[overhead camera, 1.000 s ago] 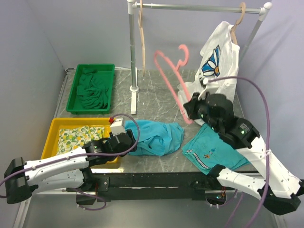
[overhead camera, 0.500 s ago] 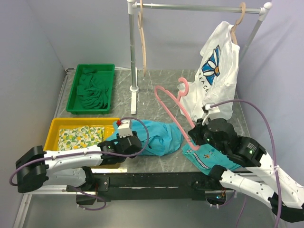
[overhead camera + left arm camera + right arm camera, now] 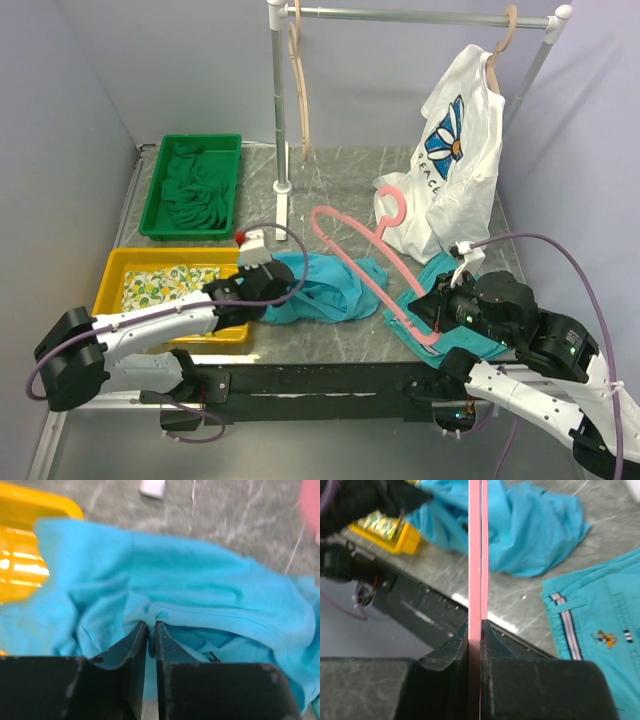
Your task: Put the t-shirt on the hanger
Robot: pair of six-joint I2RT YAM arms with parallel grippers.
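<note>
The turquoise t-shirt (image 3: 330, 288) lies crumpled near the table's front, just right of the yellow tray. My left gripper (image 3: 274, 286) is at its left side, shut on a rolled fold of the cloth (image 3: 161, 614), as the left wrist view shows (image 3: 151, 626). The pink hanger (image 3: 360, 262) slants low across the t-shirt's right part, its hook (image 3: 396, 206) toward the back. My right gripper (image 3: 428, 320) is shut on the hanger's near end. In the right wrist view the hanger (image 3: 475, 555) runs straight up from between the fingers (image 3: 475, 626), with the t-shirt (image 3: 530, 530) beyond.
A teal garment with a striped edge (image 3: 600, 625) lies under my right arm. At the back stand a green tray (image 3: 152, 200) of dark cloth and a rack (image 3: 277, 110) with a wooden hanger (image 3: 298, 80) and a white flower-print shirt (image 3: 450, 170). The yellow tray (image 3: 112, 268) holds patterned cloth.
My left gripper has closed on the t-shirt's edge. My right arm has drawn back toward the front and lowered the hanger from mid-air down over the t-shirt's right side.
</note>
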